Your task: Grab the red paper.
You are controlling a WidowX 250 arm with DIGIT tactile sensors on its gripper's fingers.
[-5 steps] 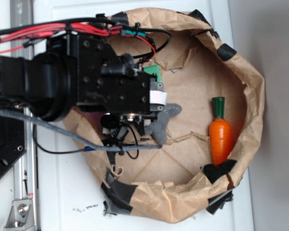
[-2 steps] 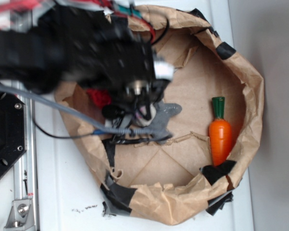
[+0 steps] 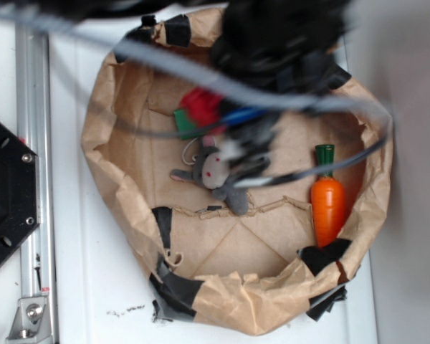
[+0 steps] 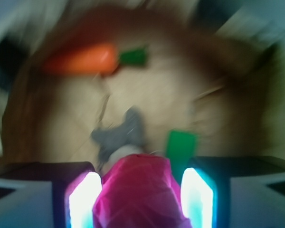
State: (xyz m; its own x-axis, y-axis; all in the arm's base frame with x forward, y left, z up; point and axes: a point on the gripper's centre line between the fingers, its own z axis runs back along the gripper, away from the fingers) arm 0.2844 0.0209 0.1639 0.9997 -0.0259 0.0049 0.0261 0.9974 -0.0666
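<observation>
Your hand (image 4: 141,199) looks clamped on the red paper (image 4: 140,190), bottom centre of the wrist view; it's light, crumply stuff, so it'll squash and could slip; pinch the thick middle, not a loose ruffle.

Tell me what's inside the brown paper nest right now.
Inside the paper nest: the red paper, a green block beside it, a grey plush toy and an orange carrot. The blurred arm and cables hide the upper right part.

Lab bench: aluminium rail (image 3: 33,143), taped paper basin (image 3: 100,136).
</observation>
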